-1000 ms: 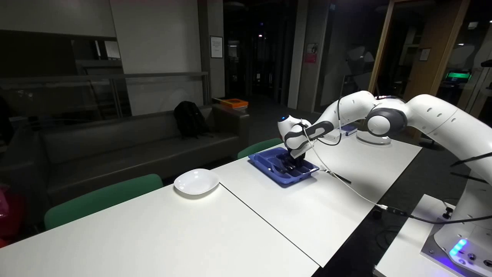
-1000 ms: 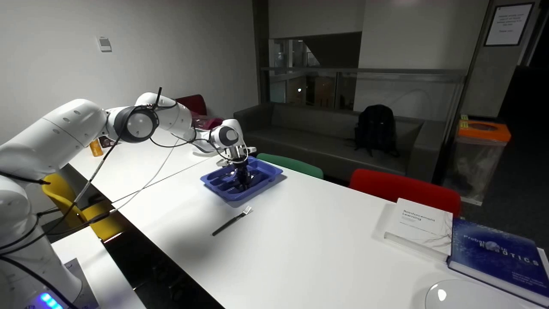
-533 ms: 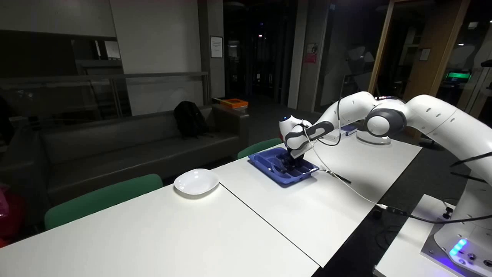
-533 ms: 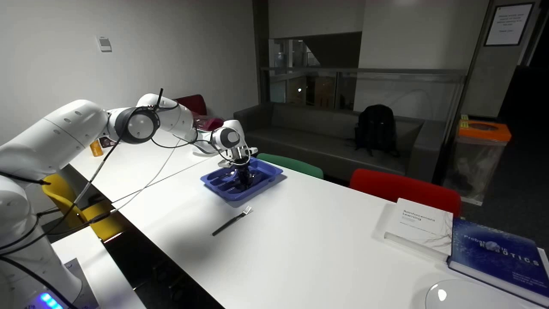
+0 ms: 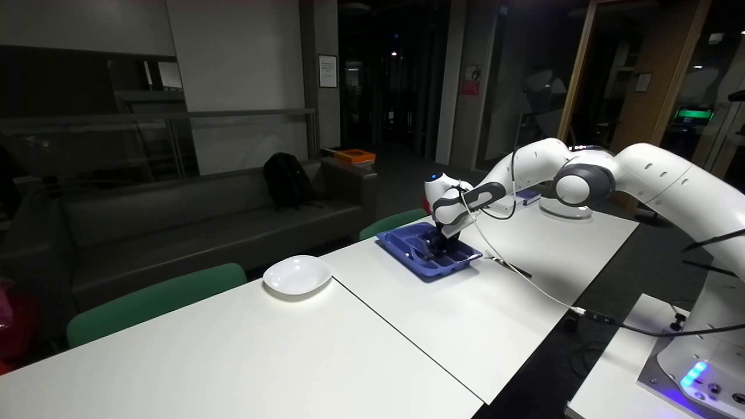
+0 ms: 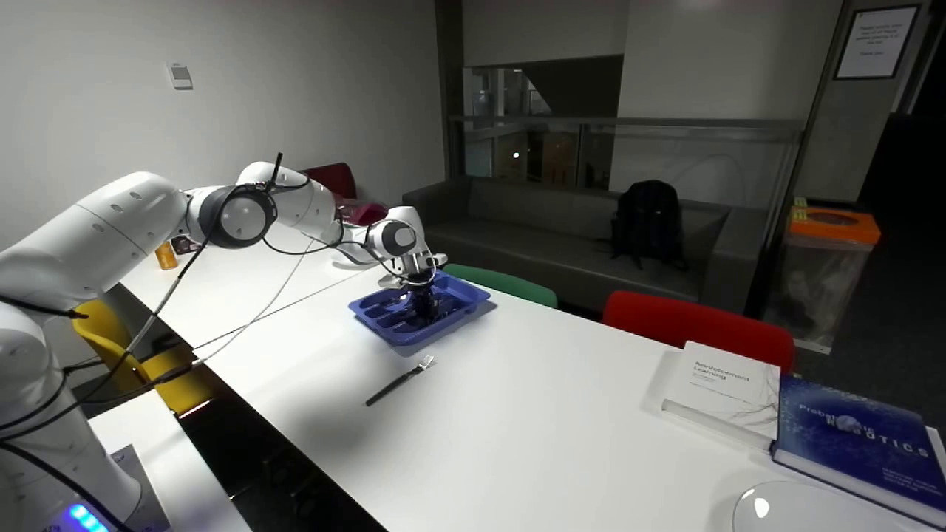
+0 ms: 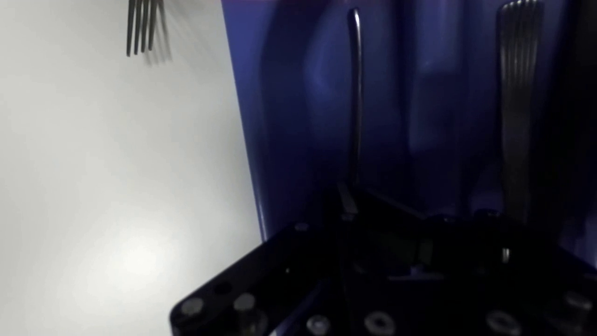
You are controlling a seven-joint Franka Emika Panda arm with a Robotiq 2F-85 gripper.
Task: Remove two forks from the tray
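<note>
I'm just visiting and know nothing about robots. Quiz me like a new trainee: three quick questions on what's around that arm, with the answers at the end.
1. True or false: the robot's fingers point down into the blue tray.
2. Multiple choice: which utensil lies on the white table, outside the tray? A) a spoon B) a fork C) a ladle
3. Fill in: the white book has the title "Reinforcement ____".

Key: 1. True. 2. B. 3. Learning.
</note>
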